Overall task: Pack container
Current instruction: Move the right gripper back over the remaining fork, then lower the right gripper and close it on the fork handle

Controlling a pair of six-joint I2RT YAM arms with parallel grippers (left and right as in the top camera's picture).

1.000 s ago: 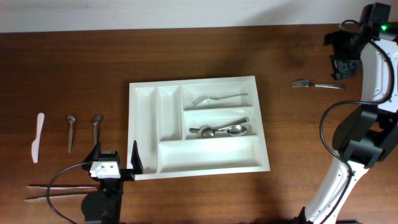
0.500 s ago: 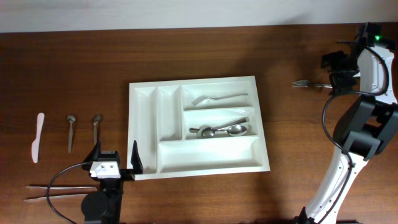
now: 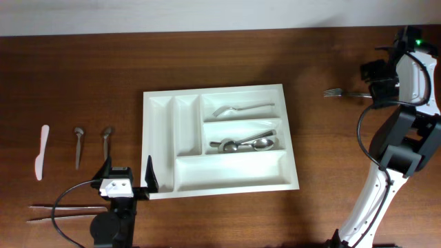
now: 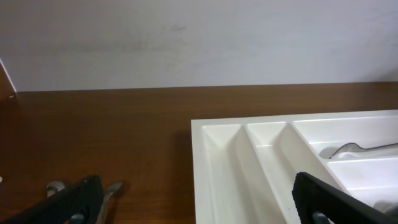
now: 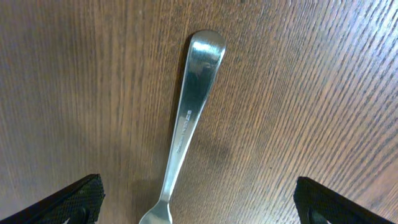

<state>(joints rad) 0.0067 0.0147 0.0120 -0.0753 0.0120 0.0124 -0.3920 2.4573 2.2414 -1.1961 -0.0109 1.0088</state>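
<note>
The white container (image 3: 160, 145) lies mid-table; its top wide compartment holds a fork (image 3: 238, 109) and its middle one several spoons (image 3: 244, 145). It also shows in the left wrist view (image 4: 224, 162). My left gripper (image 3: 127, 178) is open and empty at the tray's front left corner. A steel fork (image 3: 344, 93) lies on the table at the far right. My right gripper (image 3: 380, 77) hovers over its handle (image 5: 186, 118), open and empty, a finger on each side.
At the left lie a white plastic knife (image 3: 41, 151), two small spoons (image 3: 78, 145) (image 3: 106, 141) and two long thin utensils (image 3: 62, 212) near the front edge. The right arm's base (image 3: 403, 151) stands at the front edge.
My right gripper has swung down from the far right corner to hover over the handle of the fork on the table. The left arm has not moved.
</note>
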